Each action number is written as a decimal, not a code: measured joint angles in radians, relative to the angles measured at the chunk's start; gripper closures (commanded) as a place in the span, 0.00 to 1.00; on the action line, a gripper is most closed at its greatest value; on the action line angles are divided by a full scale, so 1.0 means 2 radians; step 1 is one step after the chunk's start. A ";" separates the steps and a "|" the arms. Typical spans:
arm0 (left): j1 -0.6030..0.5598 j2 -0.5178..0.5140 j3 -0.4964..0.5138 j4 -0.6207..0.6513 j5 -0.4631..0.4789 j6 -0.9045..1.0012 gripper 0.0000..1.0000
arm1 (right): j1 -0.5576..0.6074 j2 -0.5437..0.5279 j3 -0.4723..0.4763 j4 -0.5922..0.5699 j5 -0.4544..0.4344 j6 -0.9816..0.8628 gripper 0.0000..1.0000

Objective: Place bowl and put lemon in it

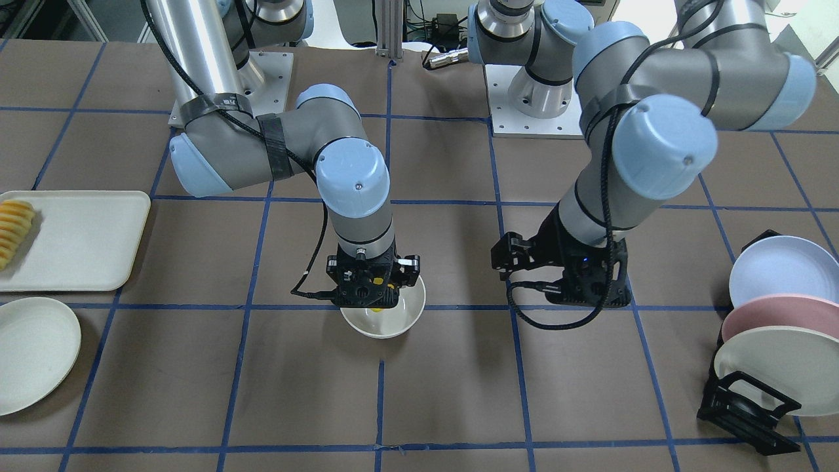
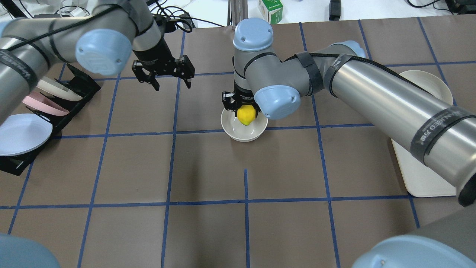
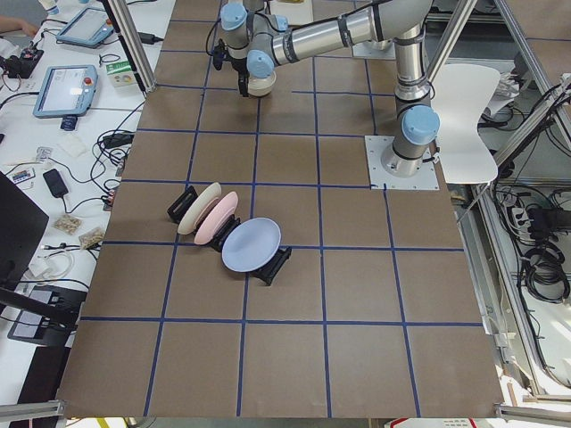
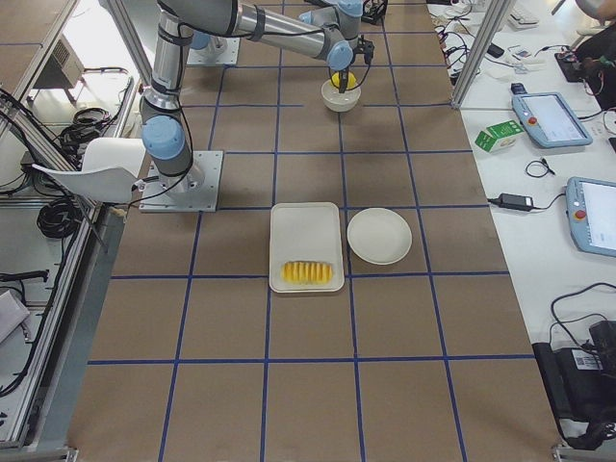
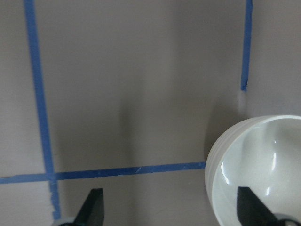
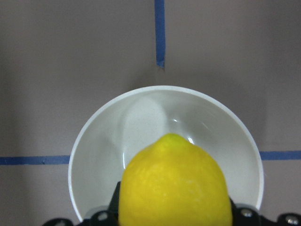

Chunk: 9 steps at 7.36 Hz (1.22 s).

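The off-white bowl stands upright on the brown mat near the table's middle; it also shows in the front view and the right wrist view. My right gripper is shut on the yellow lemon and holds it just above the bowl's inside, tip down. My left gripper is open and empty, hovering over bare mat to the bowl's left. The bowl's rim shows at the right edge of the left wrist view.
A black rack with blue, pink and cream plates stands at the table's left end. A cream tray holding orange-yellow sliced food and a flat off-white plate lie at the right end.
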 measured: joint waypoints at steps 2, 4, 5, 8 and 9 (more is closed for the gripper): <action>0.006 0.046 0.013 -0.050 0.031 0.009 0.00 | 0.003 0.024 0.006 -0.032 -0.005 0.000 0.55; 0.003 0.087 0.000 -0.074 0.043 0.011 0.00 | 0.004 0.036 0.016 -0.045 -0.006 -0.001 0.02; 0.002 0.102 -0.010 -0.079 0.044 0.012 0.00 | 0.004 0.040 0.025 -0.055 -0.007 -0.001 0.00; 0.002 0.133 -0.037 -0.081 0.045 0.015 0.00 | -0.005 0.009 0.024 -0.062 -0.014 -0.007 0.00; 0.002 0.138 -0.040 -0.082 0.045 0.015 0.00 | -0.013 -0.025 0.021 -0.046 -0.018 -0.014 0.00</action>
